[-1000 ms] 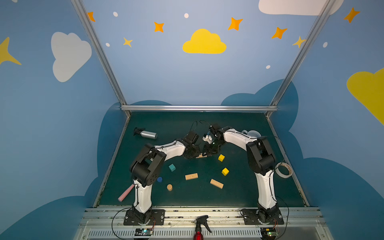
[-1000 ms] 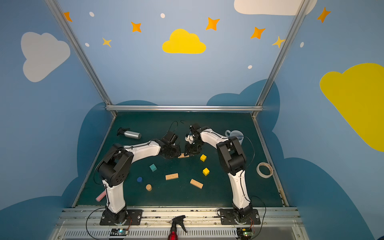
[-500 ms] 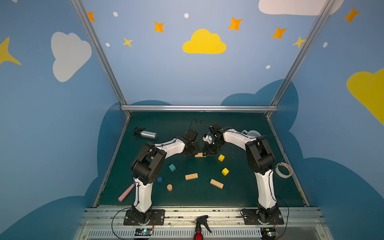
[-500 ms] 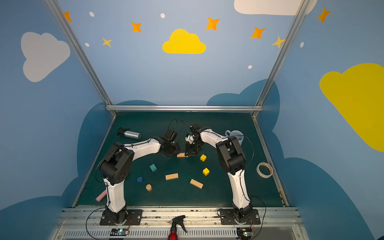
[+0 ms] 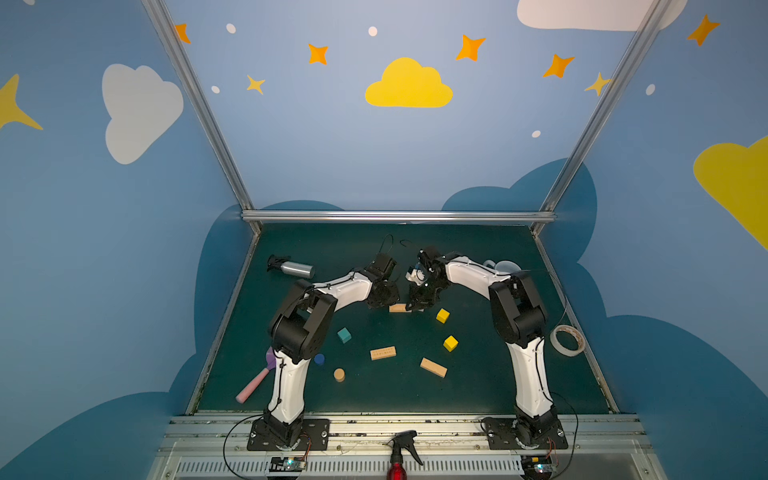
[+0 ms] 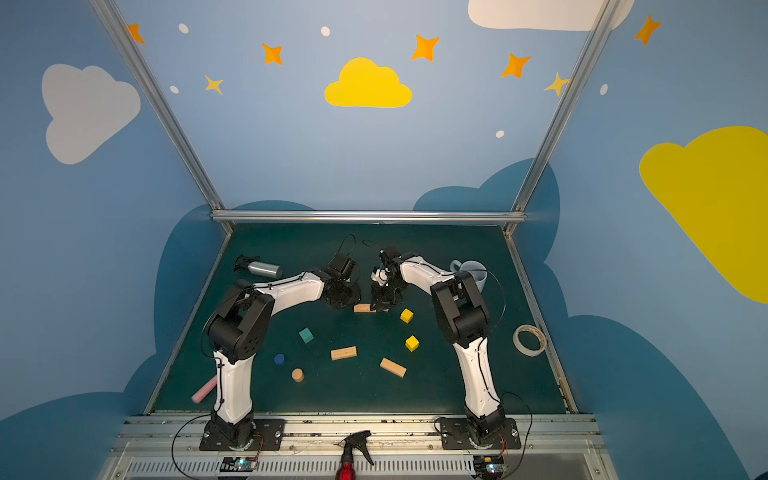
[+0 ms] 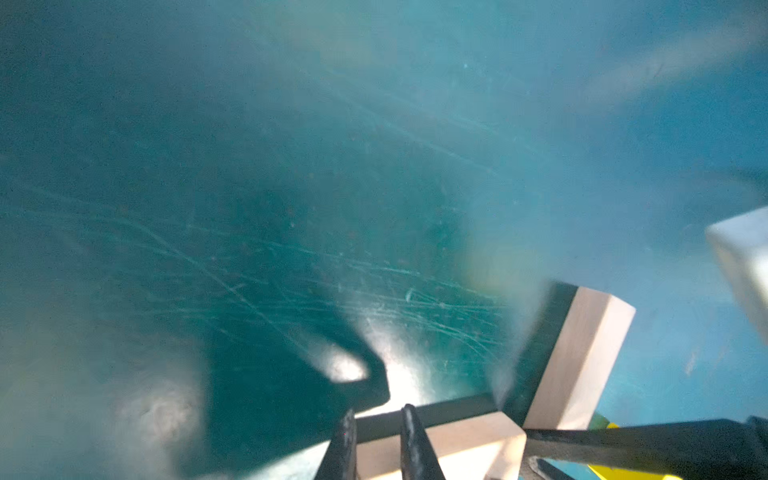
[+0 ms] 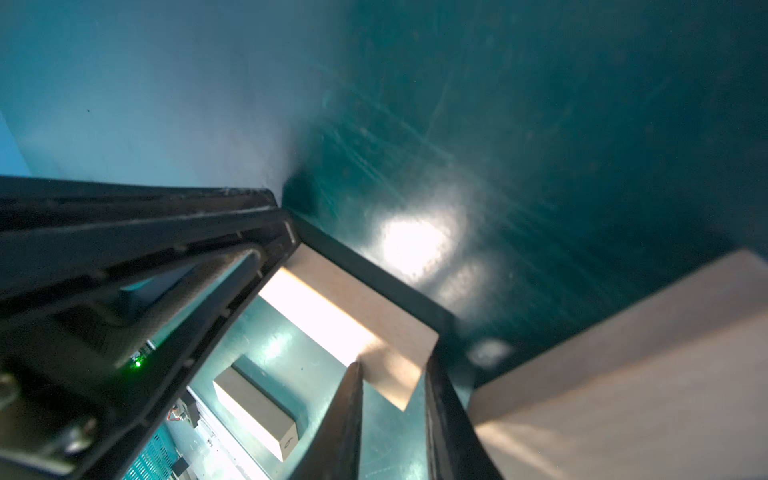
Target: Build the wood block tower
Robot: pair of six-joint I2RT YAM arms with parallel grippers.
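Right pincer (image 8: 394, 362) narrowed onto smooth tan plank (image 8: 365, 299).

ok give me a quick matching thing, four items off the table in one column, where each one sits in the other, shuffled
Places are as seen in both top views.

Things:
1. silver spray bottle
2. roll of tape
3. blue cylinder
4. pale mug

Places:
a. back right, partly hidden behind the right arm
b. front left, standing on its flat end
c. back left, lying on its side
d. right edge, lying flat

Pairs: 1-c, 2-d, 3-b, 4-a
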